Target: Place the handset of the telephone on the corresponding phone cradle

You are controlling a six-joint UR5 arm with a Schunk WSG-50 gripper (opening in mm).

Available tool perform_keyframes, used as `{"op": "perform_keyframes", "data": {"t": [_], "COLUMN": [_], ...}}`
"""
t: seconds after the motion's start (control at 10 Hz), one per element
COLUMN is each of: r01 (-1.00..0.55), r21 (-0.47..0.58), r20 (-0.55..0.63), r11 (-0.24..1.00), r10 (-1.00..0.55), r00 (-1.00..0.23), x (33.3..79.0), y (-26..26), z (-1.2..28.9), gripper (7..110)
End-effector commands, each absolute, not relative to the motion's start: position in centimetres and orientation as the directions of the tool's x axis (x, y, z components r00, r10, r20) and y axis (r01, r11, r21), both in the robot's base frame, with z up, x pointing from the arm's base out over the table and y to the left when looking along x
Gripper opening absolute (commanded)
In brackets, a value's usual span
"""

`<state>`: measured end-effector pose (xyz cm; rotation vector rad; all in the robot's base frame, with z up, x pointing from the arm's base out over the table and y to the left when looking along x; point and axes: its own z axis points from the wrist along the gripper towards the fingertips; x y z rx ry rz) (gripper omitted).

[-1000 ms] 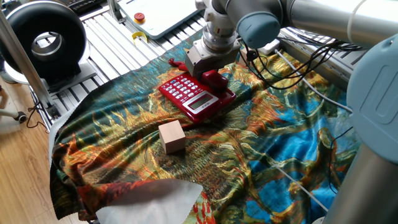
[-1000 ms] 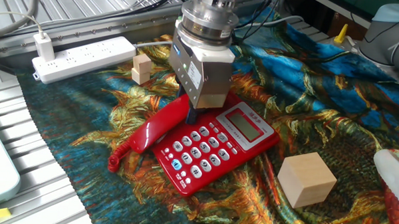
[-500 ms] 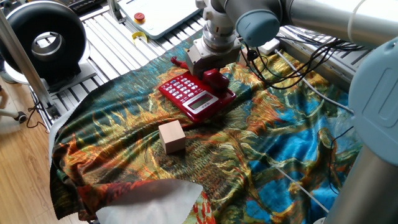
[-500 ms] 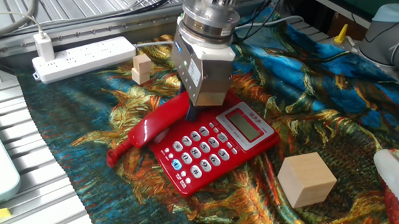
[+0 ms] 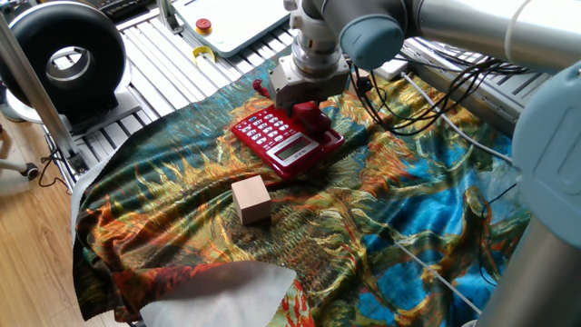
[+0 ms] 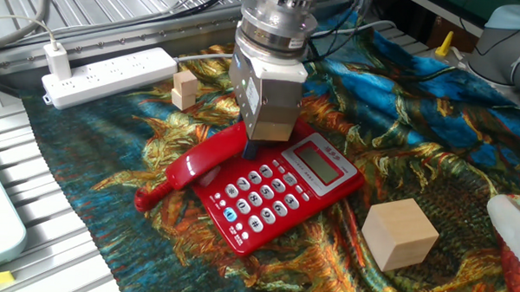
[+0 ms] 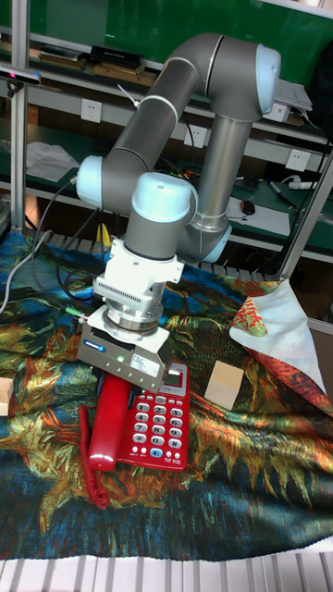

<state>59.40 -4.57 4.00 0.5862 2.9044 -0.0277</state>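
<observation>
A power strip [image 6: 106, 71] lies at the far left on the counter. The red handset [image 6: 209, 162] sits along the telephone's [image 6: 284, 190] left edge, gripped by the tool [image 6: 251, 148] closed around it. A wooden cube [image 6: 399, 234] stands at right.

One telephone [image 6: 280, 186]. One handset [image 6: 209, 158]. One pincer [image 6: 251, 151]. One big wooden cube [image 6: 399, 233] and, by the look of it, two small blocks [image 6: 185, 89] stacked. One power strip [image 6: 106, 74]. One cloth [image 6: 433, 143].
</observation>
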Motion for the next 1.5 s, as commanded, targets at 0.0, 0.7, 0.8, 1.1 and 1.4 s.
{"op": "perform_keyframes", "data": {"t": [0.0, 0.7, 0.8, 1.1, 1.4], "r01": [0.41, 0.361, 0.358, 0.351, 0.351], "r21": [0.039, 0.092, 0.094, 0.094, 0.081], "r20": [-0.183, -0.199, -0.2, -0.203, -0.205], "r11": [0.911, 0.928, 0.929, 0.932, 0.933], "r10": [0.41, 0.373, 0.37, 0.363, 0.361], "r00": [-0.893, -0.906, -0.907, -0.909, -0.91], "x": [58.96, 57.98, 57.98, 58.11, 58.01], "y": [-3.66, -3.8, -3.73, -3.72, -3.82], "z": [4.39, 4.63, 4.67, 4.47, 4.11], "gripper": [7, 7, 7, 7, 7]}}
